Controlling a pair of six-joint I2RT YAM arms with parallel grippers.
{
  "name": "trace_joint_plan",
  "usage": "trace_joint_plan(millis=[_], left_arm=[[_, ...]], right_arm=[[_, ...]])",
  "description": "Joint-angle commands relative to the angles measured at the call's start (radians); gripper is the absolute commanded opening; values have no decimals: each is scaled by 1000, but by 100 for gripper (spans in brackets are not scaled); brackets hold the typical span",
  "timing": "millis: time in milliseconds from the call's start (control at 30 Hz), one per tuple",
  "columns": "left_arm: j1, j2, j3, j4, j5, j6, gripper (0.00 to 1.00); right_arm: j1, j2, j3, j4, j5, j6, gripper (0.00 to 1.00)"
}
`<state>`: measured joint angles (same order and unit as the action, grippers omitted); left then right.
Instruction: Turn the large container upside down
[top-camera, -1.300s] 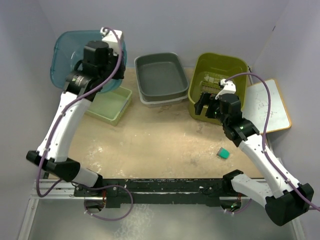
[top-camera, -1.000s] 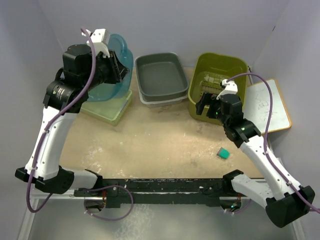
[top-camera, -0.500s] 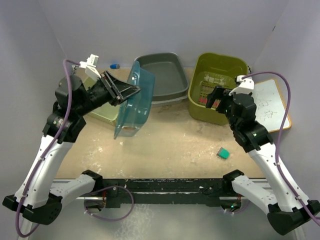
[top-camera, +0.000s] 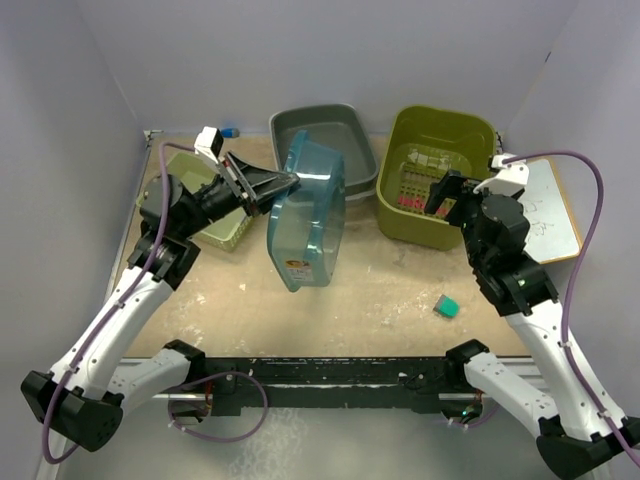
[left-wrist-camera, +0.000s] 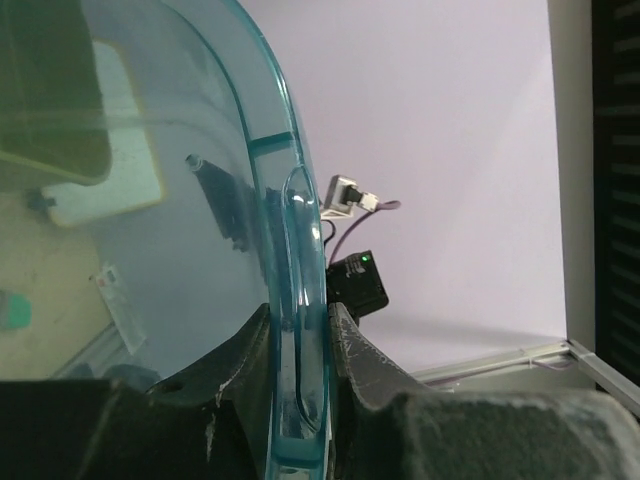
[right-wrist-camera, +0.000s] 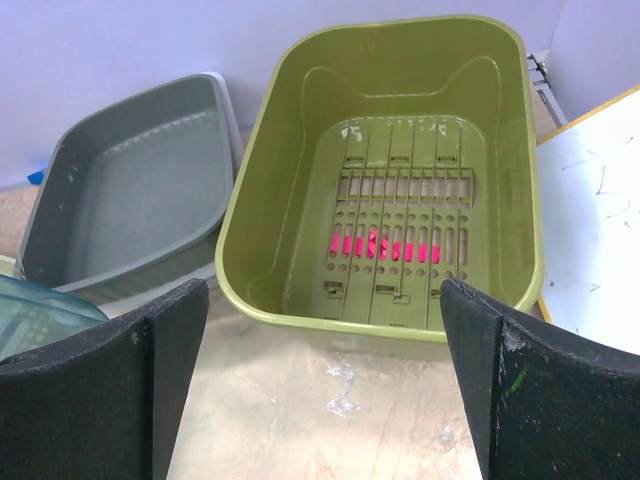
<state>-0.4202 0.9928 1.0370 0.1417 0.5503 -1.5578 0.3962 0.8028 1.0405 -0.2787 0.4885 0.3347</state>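
Table (top-camera: 360, 290), sandy top, arm bases along the bottom edge of the top view. Block (top-camera: 446, 306), small, green, lying lower right of centre, well apart from everything else. Container (top-camera: 305, 220), large, clear blue plastic, centre-left of the top view: tipped up on its side rather than sitting flat, rim to the left, a label showing near its lower end; whether its low end touches the table cannot be told. Left gripper (top-camera: 285, 183), reaching in from the left, jaws narrow and clamped on the container's rim; the left wrist view shows one finger (left-wrist-camera: 350, 350) on each side of the rim. Right gripper (top-camera: 452, 192), right of centre, raised near the front of the bin, jaws spread wide, nothing between them. Tray (top-camera: 215, 228), pale green, partly hidden under the left arm at upper left. Bin (top-camera: 440, 160), olive, upright, upper right, slotted floor with a pink strip (right-wrist-camera: 385, 246) showing through. Grey tray (top-camera: 320, 135), upper centre, just behind the container and beside the bin. Whiteboard (top-camera: 548, 215), far right, flat, beside the bin. Blue item (top-camera: 229, 131), tiny, at the back wall, upper left; kind unclear.
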Motion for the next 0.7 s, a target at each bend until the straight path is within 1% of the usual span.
trace_joint_plan(millis=[0,167,233,300,367,533,667], left_arm=[[-2,-42,21,191,34,-87,0],[-2,-69,-2,122,47,-74,0],[-3,-88,-27,88,33,-42,0],[-2,-103,-62,87,32,-40,0],[-3,-118,-109,130,31,-78,0],[-2,-148,-230,264,28,-234,0],[0,-189,-310,274,14,-302,0]], right_arm=[[-5,2,-3,44,21,2,100],[-4,18,-7,46,9,8,100],[-5,23,-9,49,9,8,100],[-5,27,-11,54,7,7,100],[-5,31,-11,58,4,10,100],[-4,39,-14,55,-7,13,100],[-5,37,-25,59,-6,15,100]])
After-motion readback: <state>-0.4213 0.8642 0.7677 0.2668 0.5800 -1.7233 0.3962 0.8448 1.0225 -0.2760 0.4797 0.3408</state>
